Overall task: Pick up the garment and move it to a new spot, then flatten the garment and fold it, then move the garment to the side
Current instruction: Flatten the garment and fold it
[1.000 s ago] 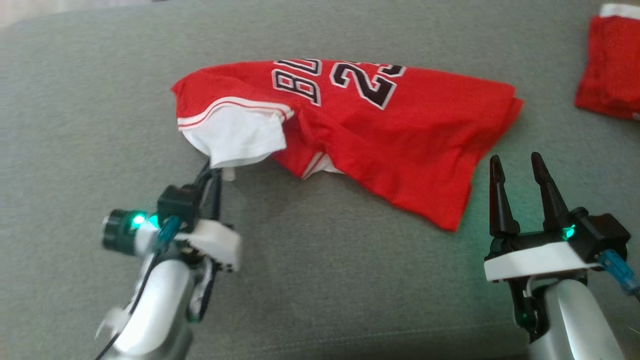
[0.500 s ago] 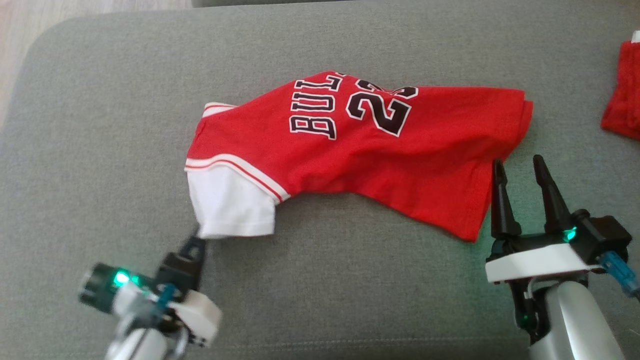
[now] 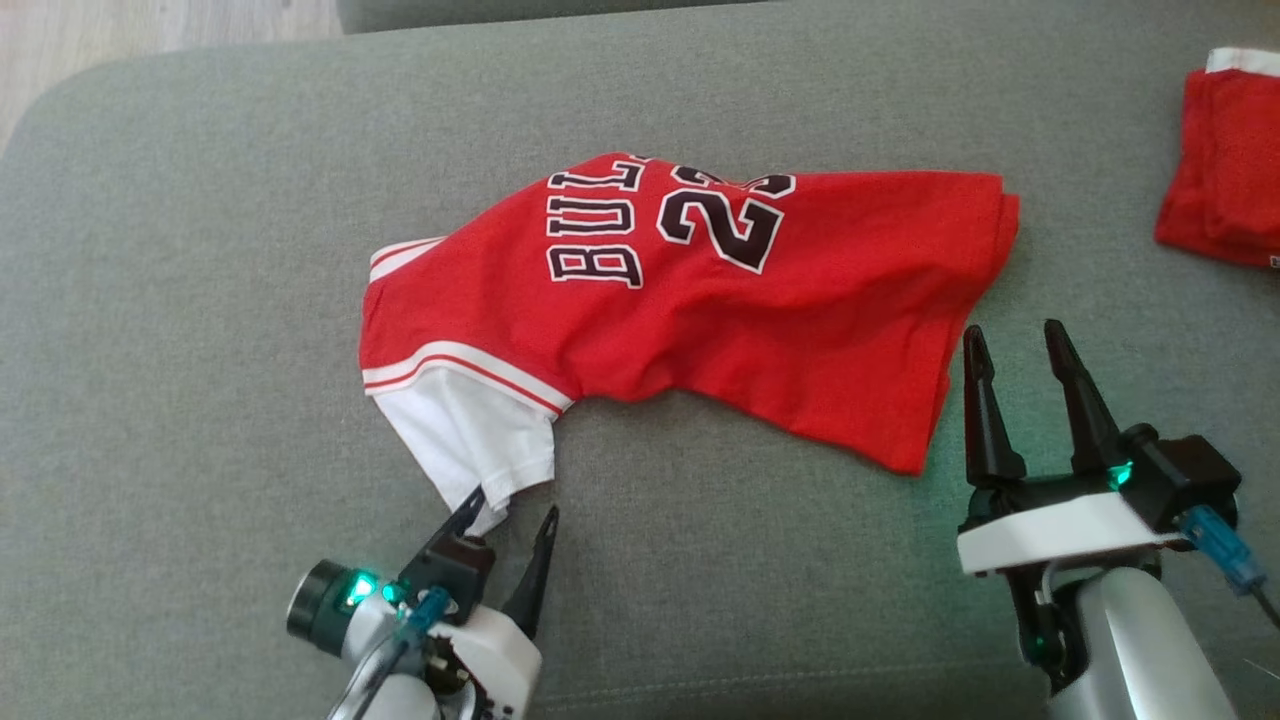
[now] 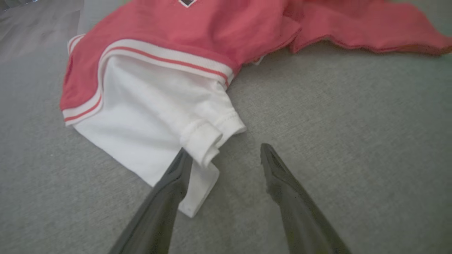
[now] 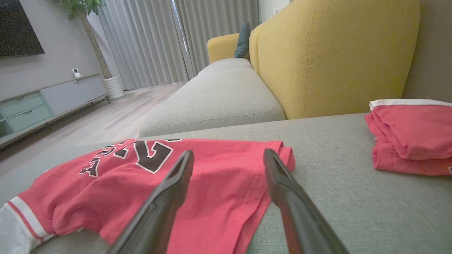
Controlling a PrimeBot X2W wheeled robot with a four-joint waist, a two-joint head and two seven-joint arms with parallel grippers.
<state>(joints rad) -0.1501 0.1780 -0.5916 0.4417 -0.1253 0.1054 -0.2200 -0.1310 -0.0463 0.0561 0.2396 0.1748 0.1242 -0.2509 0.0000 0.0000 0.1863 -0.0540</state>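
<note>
At white sleeve of garment, left tool spread wide, perhaps touching it, right tool apart, empty

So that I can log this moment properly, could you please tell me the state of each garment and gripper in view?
Red Bulls jersey: folded in half lengthwise and wrinkled, lying print-up on the grey sofa cushion.
White sleeve: spread out, cuff slightly rolled.
Left gripper: open, one finger against the sleeve's cuff, clamping nothing.
Right gripper: open, near the jersey's hem, holding nothing.
Second red garment: folded, lying apart at the right.
</note>
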